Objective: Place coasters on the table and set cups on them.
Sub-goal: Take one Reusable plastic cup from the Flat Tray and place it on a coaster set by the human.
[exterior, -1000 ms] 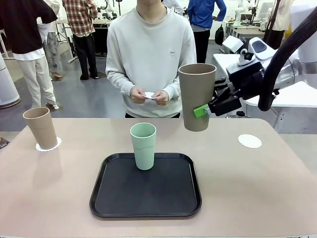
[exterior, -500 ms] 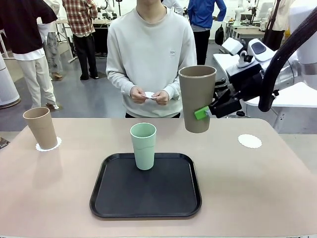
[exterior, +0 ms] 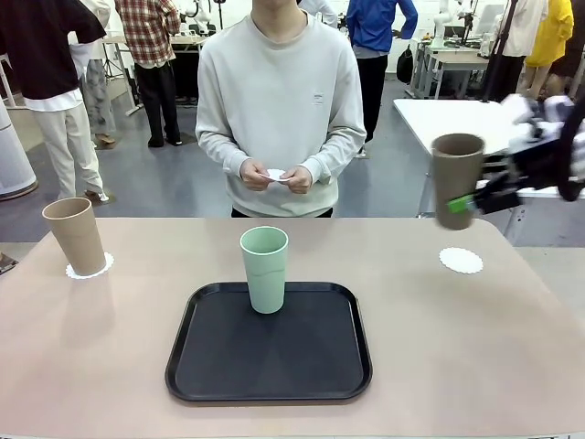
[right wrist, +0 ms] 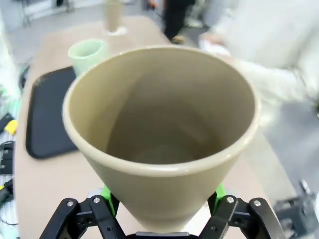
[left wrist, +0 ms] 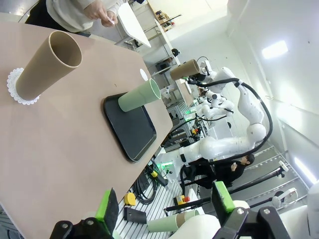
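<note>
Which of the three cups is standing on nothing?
The right-hand tan cup, held up by the right gripper's fingers; the other tan cup stands on a coaster, the green one on the tray.

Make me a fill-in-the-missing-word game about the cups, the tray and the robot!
The mint green matte tumbler stands on the black rectangular ____. The right gripper holds a tan-brown matte tumbler up in the ____. The second tan-brown tumbler, at the beige table's left, stands on a white scalloped ____.
Missing words: tray, air, coaster.
</note>
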Tool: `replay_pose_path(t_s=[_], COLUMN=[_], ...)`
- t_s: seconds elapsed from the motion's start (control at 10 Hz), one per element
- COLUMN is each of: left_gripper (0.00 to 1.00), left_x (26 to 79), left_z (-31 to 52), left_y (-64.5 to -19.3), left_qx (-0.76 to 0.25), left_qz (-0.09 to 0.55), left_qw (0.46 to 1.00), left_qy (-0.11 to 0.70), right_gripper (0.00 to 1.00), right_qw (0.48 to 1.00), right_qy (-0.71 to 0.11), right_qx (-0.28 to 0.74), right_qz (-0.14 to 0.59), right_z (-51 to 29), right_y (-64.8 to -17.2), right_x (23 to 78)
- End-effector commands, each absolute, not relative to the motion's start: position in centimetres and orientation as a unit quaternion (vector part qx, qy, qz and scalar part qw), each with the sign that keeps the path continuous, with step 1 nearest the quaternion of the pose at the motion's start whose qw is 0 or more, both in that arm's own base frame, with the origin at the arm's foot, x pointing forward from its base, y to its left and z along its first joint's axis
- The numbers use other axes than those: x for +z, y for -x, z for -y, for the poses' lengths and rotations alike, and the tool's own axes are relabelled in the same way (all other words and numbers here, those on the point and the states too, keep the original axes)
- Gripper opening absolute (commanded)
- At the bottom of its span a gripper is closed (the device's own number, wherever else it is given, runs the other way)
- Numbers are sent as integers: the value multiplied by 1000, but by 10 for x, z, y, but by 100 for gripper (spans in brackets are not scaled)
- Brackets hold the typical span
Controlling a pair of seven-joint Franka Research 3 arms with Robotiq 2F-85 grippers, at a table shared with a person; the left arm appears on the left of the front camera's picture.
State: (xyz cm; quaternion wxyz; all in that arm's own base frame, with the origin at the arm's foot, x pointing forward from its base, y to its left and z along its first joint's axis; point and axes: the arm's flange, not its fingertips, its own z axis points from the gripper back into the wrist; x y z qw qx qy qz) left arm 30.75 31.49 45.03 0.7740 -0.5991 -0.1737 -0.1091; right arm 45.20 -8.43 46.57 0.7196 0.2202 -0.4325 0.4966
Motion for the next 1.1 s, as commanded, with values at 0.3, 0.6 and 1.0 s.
replay_pose_path(t_s=[0.3,0.6,1.0], left_gripper=[100,100,100], left_x=[452,452,452], left_z=[-315,-315,-315], left_y=[-306,-306,-306], left_qx=[-110,-110,-110], left_qz=[175,175,175], left_qw=[771,771,771], left_qy=[603,603,603], right_gripper=[82,82,82], right_qw=[717,700,709], right_qy=[-217,-260,-270], right_qx=[422,415,407], right_qz=[510,520,509], right_z=[182,172,166], right_y=[-460,-468,-468], right_x=[491,479,478])
